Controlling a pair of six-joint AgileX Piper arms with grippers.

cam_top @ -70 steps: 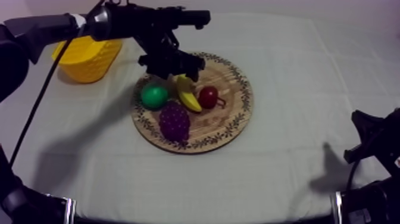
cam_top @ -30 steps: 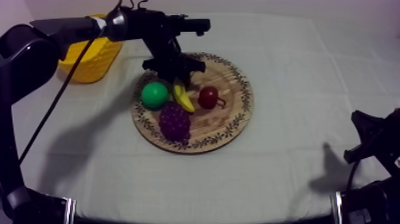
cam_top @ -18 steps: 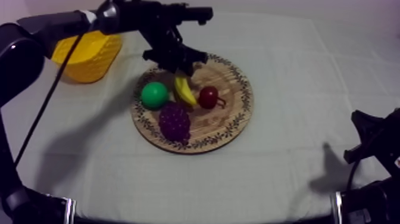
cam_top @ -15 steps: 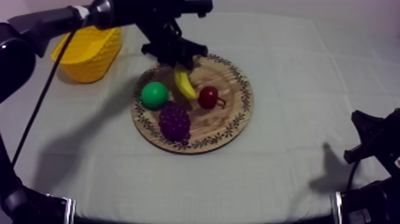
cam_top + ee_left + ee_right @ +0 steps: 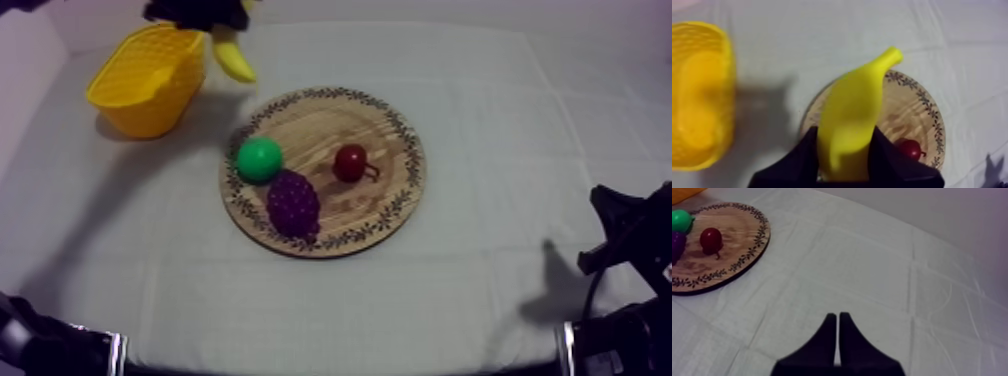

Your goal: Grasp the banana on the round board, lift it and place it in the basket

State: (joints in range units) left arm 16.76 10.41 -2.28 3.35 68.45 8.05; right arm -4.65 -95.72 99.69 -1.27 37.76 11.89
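Observation:
The yellow banana (image 5: 233, 60) hangs in the air beside the right rim of the yellow basket (image 5: 148, 82), clear of the round wooden board (image 5: 385, 205). My left gripper (image 5: 205, 15) is shut on its middle. In the left wrist view the banana (image 5: 852, 117) stands between the black fingers (image 5: 886, 157) of my left gripper (image 5: 844, 134), above the cloth between the basket (image 5: 699, 95) and the board (image 5: 917, 112). My right gripper (image 5: 838, 322) is shut on nothing, low over the cloth at the right side (image 5: 615, 228).
On the board lie a round green fruit (image 5: 260, 160), a purple bunch of grapes (image 5: 293, 203) and a small red fruit (image 5: 350, 162). The right wrist view looks across bare cloth toward the board (image 5: 732, 263) and the small red fruit (image 5: 711, 239).
My left gripper closed on the banana on the board, lifted it and carried it up and to the left toward the basket. The right arm has not moved.

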